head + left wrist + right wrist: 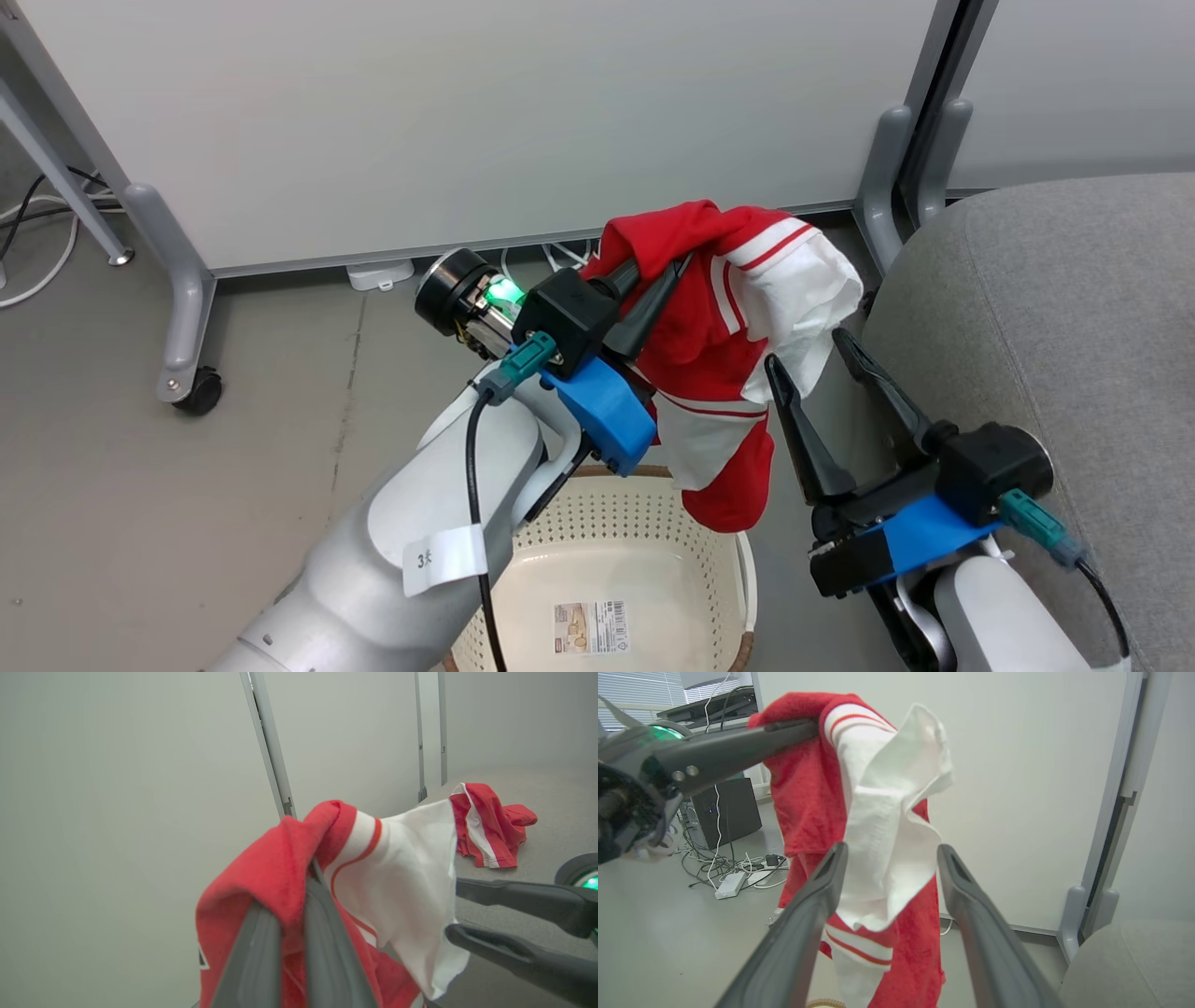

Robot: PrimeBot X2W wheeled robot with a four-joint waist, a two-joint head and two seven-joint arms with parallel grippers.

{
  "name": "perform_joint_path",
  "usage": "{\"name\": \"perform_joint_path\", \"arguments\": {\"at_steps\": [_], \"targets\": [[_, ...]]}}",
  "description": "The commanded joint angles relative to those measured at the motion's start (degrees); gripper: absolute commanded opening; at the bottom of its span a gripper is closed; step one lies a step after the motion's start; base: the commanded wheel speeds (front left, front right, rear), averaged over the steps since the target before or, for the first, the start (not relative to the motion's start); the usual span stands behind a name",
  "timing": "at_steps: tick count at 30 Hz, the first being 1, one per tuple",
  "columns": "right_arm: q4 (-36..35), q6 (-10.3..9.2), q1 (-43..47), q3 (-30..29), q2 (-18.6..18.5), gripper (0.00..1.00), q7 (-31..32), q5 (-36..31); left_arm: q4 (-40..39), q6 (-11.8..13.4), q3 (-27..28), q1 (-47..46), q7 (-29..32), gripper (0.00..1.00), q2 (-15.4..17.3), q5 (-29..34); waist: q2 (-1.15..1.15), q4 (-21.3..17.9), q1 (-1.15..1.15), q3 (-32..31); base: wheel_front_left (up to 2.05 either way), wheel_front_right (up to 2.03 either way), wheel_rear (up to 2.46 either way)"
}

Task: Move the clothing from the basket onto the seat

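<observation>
Red white-striped soft garment (pixel 714 322): hanging above cream perforated plastic basket (pixel 583 523), left fingers (pixel 653 303) pinching it; right fingers (pixel 803 439) standing spread at its white fold. Second red garment (pixel 490 816) lying on light-grey fabric seat (pixel 1046 308).

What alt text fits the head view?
The left gripper is shut on a red-and-white garment, holding it above a cream laundry basket. The open right gripper points at the garment's hanging white flap, with a grey seat at the right.
</observation>
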Motion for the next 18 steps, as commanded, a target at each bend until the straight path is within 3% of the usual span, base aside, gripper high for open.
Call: {"name": "perform_joint_path", "arguments": {"at_steps": [1, 18], "targets": [[0.71, 0.02, -1.4, 0.39, -0.16, 1.0, -0.19, 0.04, -0.25, -0.1, 0.03, -0.8, -0.29, 0.0, -0.13, 0.26, 0.0, 0.13, 0.0, 0.15, 0.0, 0.0, 0.0], [8.7, 0.02, -11.1, 1.17, 2.29, 1.0, -0.19, -0.59, -0.77, -0.1, -1.91, -1.72, -0.29, 0.0, -1.0, 0.2, 0.0, 1.22, 0.0, 1.8, 0.0, 0.0, 0.0]]}}
